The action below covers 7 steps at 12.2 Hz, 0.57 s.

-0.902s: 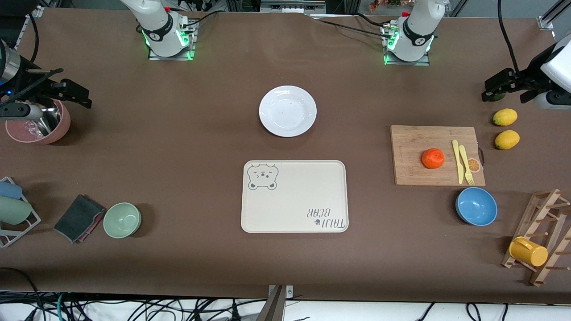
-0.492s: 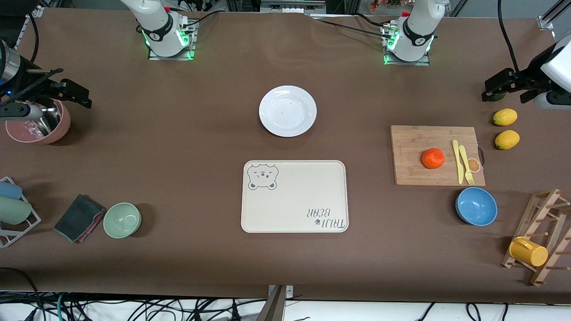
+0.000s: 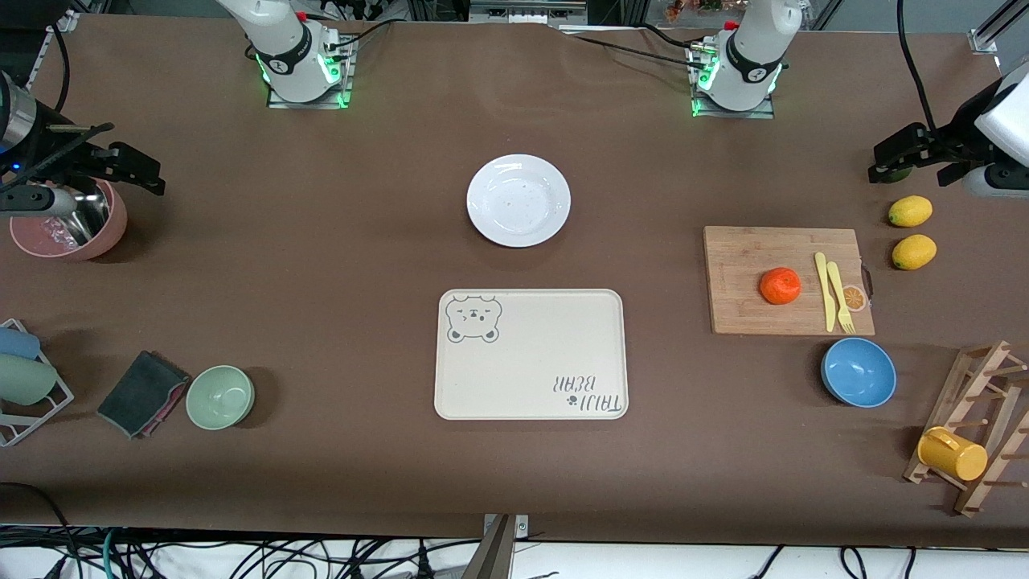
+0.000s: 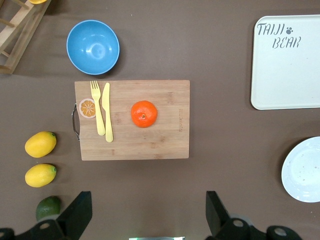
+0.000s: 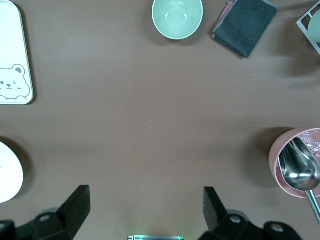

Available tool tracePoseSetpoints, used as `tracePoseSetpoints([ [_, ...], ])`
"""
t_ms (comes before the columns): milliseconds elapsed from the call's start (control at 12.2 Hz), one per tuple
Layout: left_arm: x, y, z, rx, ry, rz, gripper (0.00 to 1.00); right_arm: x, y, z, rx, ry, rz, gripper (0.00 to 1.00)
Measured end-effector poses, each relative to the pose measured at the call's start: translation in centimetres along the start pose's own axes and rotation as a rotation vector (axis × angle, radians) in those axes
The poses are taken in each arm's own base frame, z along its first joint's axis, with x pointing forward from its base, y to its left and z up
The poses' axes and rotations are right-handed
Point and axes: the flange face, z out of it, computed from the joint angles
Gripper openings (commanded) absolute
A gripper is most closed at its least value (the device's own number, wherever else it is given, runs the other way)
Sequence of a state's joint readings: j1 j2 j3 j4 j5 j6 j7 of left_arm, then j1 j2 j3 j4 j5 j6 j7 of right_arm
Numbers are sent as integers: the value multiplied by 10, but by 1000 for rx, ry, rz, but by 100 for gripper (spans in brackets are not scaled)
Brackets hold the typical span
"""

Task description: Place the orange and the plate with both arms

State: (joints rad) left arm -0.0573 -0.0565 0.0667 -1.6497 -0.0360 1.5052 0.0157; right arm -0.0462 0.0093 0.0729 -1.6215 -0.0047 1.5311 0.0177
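The white plate (image 3: 518,200) lies on the table midway between the arm bases, farther from the front camera than the cream tray (image 3: 530,354). The orange (image 3: 780,285) sits on a wooden cutting board (image 3: 748,277) toward the left arm's end. My left gripper (image 3: 912,159) hangs open and empty over the table's edge by the lemons; its wrist view shows the orange (image 4: 144,113) and part of the plate (image 4: 305,170) well away from the gripper (image 4: 148,215). My right gripper (image 3: 120,170) hangs open and empty high over bare table beside a pink bowl (image 3: 68,221); it also shows in its wrist view (image 5: 145,210).
A yellow fork and knife (image 3: 832,291) lie on the board. A blue bowl (image 3: 858,371), two lemons (image 3: 910,211), a dark green fruit (image 4: 48,207) and a wooden rack with a yellow cup (image 3: 953,454) are nearby. A green bowl (image 3: 220,396), dark cloth (image 3: 143,392) and wire rack (image 3: 24,378) are at the right arm's end.
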Motion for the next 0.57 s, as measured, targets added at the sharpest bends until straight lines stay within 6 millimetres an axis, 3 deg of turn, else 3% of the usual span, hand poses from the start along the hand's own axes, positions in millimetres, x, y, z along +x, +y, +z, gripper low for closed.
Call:
tracePoseSetpoints([
  [574, 0, 0, 0, 0, 0, 0, 100, -1, -1, 0, 0, -7, -3, 100],
])
